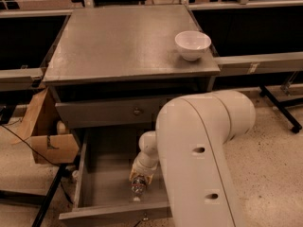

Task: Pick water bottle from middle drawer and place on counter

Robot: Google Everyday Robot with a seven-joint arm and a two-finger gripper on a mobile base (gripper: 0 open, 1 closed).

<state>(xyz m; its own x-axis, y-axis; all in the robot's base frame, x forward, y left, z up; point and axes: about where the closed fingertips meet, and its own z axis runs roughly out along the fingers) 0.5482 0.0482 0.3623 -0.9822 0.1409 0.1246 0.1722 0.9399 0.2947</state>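
Robot's pincer [141, 176] reaches into the grey wooden middle drawer [105, 174] onto the clear plastic water bottle [138, 188] to grasp it; I cannot tell its grip.

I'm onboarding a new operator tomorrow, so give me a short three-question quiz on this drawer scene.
1. True or false: the water bottle stands on the counter.
2. What sits on the counter's right front part? A) a white bowl B) a mug C) a plate
3. Fill in: the gripper is down inside the open ______ drawer, right at the water bottle.

Key
1. False: it lies in the middle drawer, near its front.
2. A
3. middle
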